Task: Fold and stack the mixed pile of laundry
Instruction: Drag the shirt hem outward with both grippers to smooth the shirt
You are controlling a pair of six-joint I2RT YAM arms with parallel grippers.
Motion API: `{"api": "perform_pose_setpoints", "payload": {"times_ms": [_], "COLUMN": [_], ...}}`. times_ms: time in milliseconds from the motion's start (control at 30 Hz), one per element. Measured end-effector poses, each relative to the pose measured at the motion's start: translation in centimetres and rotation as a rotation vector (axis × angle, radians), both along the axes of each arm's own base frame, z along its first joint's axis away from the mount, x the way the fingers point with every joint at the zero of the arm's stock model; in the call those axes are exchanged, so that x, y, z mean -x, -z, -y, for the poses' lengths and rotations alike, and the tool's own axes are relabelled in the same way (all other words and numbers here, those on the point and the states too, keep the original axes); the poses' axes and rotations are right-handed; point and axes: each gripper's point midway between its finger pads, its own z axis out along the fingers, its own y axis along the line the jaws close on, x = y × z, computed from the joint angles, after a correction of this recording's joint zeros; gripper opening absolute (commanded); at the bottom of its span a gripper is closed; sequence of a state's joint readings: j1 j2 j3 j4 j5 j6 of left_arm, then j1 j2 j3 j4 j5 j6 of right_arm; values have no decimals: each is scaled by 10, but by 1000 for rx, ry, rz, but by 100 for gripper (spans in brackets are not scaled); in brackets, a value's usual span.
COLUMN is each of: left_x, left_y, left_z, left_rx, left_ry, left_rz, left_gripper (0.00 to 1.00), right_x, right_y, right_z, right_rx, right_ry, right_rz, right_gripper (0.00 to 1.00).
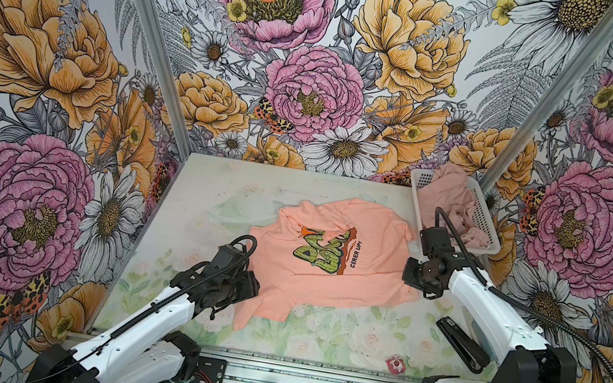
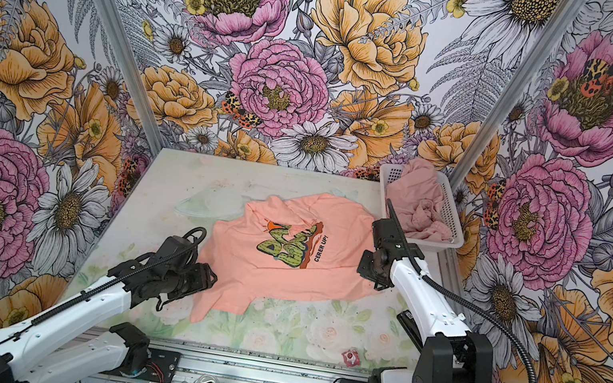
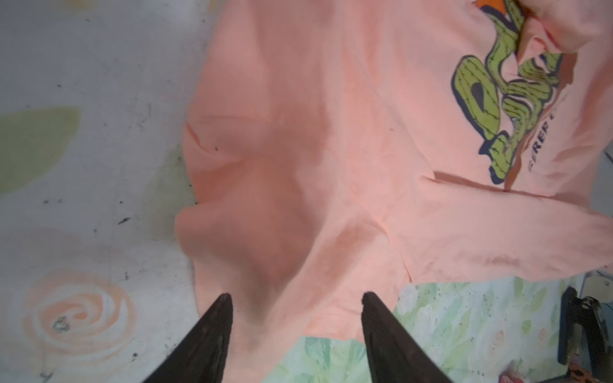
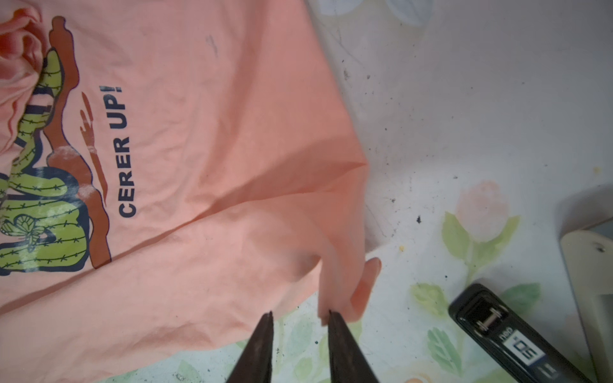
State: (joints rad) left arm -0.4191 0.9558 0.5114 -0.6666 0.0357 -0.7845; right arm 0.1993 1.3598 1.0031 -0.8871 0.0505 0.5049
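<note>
The peach T-shirt is spread graphic-up on the table; the dusty-pink garment is heaped in the white basket at the far right corner. The left gripper is held wide open and empty over the shirt's edge. The right gripper is parted narrowly beside a fold, with nothing gripped.

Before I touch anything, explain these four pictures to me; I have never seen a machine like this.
A left arm and a right arm, both robotic, work over a table. Two pictures look down from overhead, nearly identical; two come from cameras on the arms' wrists. A peach T-shirt lies unfolded on the table; a pink garment sits in a white basket at the far right corner; a black stapler lies beside the right arm. The left end effector and right end effector, the arms' pincers, stand open at the shirt's edges, holding nothing.
</note>
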Motion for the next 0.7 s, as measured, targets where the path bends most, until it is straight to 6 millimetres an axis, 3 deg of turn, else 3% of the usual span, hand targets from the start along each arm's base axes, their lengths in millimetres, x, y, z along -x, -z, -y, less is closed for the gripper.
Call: {"api": "perform_pose_setpoints", "payload": {"times_ms": [267,400,500,600,700], "left_x": [9,17,16,11,-2], "left_y": [8,21,32,42,39], "left_z": [-17,-23,-26,-33,-38], "left_rx": [-53,-80,-101,-135,-150], "left_ry": [-67,-83,-94,-112,-125], "left_rz": [-39,-77,-111,-141,-125], "left_gripper": [54,53,42,22,12], "right_x": [5,8,9,10,9], "right_y": [-3,-4,-4,-3,-1], "right_z": [3,4,1,-3,-9], "right_rx": [42,68,75,75,71], "right_ry": [-3,-8,-22,-37,-47], "right_rz": [1,1,-1,-3,-1], "right_gripper": [32,32,32,32,32]}}
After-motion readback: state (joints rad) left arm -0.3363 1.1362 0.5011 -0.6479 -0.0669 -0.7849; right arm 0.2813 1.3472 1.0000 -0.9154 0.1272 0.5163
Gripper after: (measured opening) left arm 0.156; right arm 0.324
